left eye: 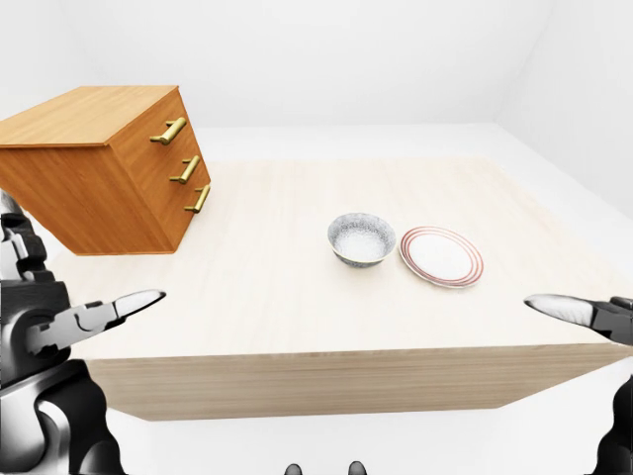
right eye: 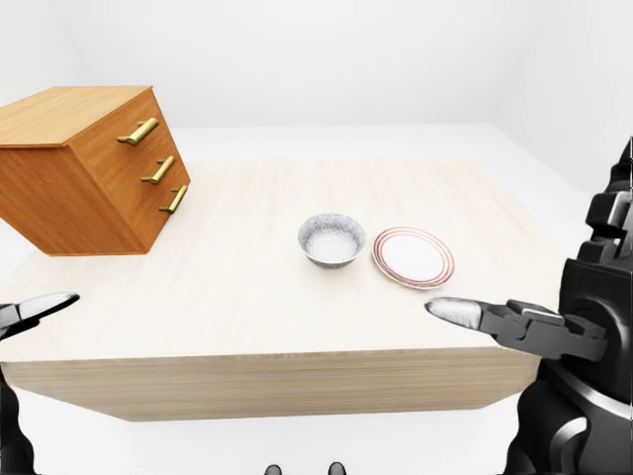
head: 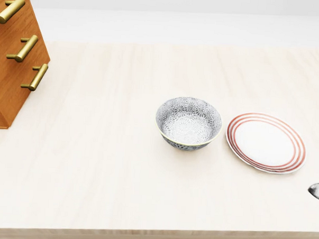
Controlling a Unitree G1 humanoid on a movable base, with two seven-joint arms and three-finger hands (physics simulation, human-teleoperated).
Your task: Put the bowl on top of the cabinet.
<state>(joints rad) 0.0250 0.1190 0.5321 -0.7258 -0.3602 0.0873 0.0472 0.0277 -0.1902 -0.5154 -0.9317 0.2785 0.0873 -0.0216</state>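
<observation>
A grey patterned bowl [head: 189, 123] stands upright and empty near the middle of the pale wooden table [head: 94, 164]. The wooden cabinet [left eye: 99, 168] with three brass handles sits on the table's left part; its flat top is bare. My left hand [left eye: 94, 319] hovers open at the left in the left-eye view, over the table's near edge, far from the bowl. At the right of the right-eye view my right hand [right eye: 504, 322] is open too, its pointed finger [right eye: 457, 312] over the table top in from the near edge, below the plate. Neither hand holds anything.
A white plate with red rings [head: 265, 142] lies right beside the bowl, on its right. The table's near edge [left eye: 326, 381] runs across the bottom of the eye views. White floor and walls surround the table.
</observation>
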